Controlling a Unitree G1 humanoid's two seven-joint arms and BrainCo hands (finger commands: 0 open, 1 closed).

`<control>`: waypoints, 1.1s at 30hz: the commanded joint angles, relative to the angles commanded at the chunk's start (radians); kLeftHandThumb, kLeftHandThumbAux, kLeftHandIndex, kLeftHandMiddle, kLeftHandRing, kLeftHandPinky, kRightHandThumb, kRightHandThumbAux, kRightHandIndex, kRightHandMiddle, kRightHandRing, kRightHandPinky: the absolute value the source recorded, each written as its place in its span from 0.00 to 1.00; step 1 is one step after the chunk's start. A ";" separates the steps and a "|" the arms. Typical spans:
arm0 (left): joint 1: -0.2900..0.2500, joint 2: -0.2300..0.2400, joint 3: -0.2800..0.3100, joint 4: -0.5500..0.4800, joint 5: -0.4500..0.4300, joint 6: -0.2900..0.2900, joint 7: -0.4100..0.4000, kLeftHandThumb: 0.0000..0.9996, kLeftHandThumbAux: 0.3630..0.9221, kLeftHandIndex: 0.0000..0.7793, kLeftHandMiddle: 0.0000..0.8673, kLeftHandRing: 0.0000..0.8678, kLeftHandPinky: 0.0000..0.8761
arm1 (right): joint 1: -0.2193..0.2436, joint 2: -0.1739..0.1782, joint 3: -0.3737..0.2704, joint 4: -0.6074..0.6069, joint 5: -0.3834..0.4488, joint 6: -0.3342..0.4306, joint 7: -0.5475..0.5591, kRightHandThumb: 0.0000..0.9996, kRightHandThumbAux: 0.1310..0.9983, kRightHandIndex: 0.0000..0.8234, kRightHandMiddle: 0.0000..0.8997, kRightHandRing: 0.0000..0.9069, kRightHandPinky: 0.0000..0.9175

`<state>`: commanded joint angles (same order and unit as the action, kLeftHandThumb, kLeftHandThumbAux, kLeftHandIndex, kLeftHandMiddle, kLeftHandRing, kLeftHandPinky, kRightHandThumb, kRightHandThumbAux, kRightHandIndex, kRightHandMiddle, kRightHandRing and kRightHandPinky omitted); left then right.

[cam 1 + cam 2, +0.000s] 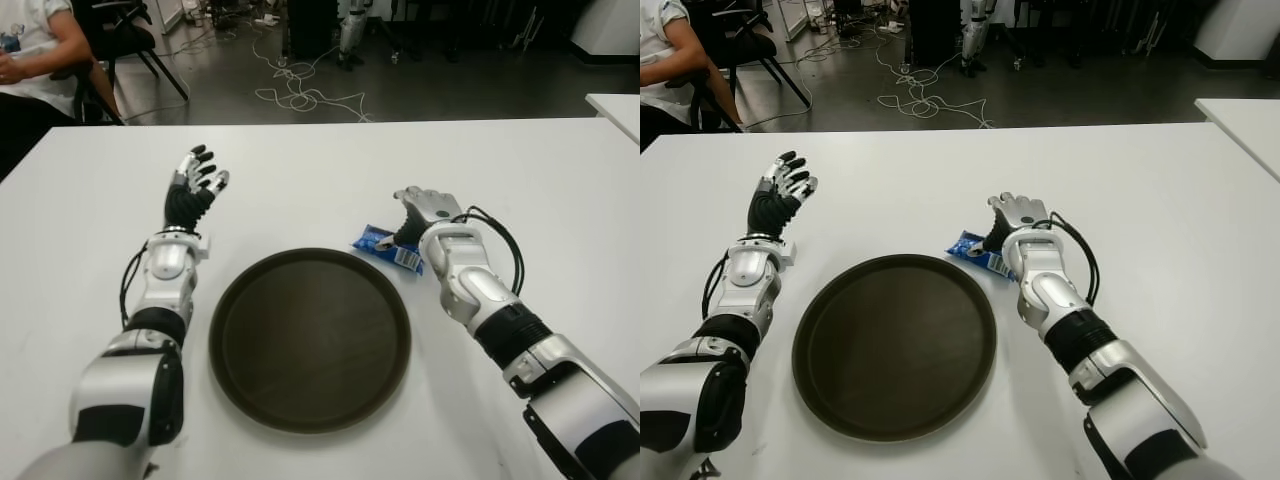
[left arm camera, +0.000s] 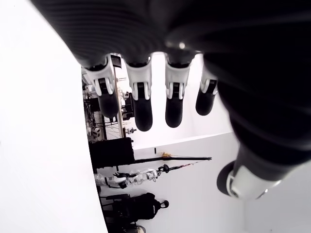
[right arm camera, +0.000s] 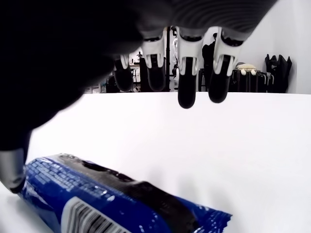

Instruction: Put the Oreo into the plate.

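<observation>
The white table [image 1: 300, 180] is carrying a round dark brown plate [image 1: 310, 340]. I am positioning my right hand [image 1: 425, 210] over the blue Oreo packet [image 1: 385, 245], fingers released; grasping comes next. My left hand [image 1: 195, 185] is idling, fingers spread.

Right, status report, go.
Right robot hand open over the Oreo pack, no grasp. Left robot hand open, idle left of the plate. Pack on the table at the plate's far right rim. Path clear.
</observation>
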<state>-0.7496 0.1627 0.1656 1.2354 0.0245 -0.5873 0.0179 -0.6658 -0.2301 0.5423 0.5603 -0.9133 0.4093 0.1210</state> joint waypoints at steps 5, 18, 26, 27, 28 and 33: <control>-0.001 -0.002 0.001 0.000 0.000 0.001 0.002 0.06 0.53 0.14 0.18 0.15 0.13 | 0.001 -0.002 0.004 0.005 0.000 -0.012 0.001 0.00 0.39 0.13 0.13 0.17 0.25; -0.005 -0.005 0.003 0.000 -0.003 0.005 0.000 0.05 0.57 0.14 0.18 0.14 0.13 | 0.013 0.000 0.015 0.017 0.014 -0.059 0.015 0.00 0.42 0.16 0.16 0.20 0.26; 0.000 -0.006 -0.002 -0.005 0.002 -0.006 0.004 0.05 0.57 0.13 0.17 0.14 0.13 | 0.014 0.013 0.020 0.042 0.030 -0.072 0.022 0.00 0.42 0.15 0.16 0.20 0.27; 0.000 -0.006 -0.002 -0.006 0.002 -0.007 0.005 0.05 0.56 0.13 0.17 0.14 0.12 | 0.013 0.014 0.022 0.046 0.034 -0.074 0.025 0.00 0.42 0.16 0.16 0.21 0.27; 0.000 -0.007 -0.002 -0.006 0.002 -0.008 0.006 0.05 0.56 0.13 0.17 0.14 0.12 | 0.013 0.014 0.023 0.048 0.036 -0.075 0.027 0.00 0.42 0.15 0.16 0.20 0.26; 0.001 -0.007 0.001 -0.006 -0.003 -0.008 0.004 0.05 0.55 0.13 0.17 0.14 0.12 | 0.013 0.017 0.026 0.058 0.047 -0.084 0.033 0.00 0.43 0.16 0.16 0.20 0.24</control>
<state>-0.7489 0.1553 0.1663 1.2297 0.0213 -0.5950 0.0214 -0.6525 -0.2132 0.5683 0.6182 -0.8668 0.3256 0.1538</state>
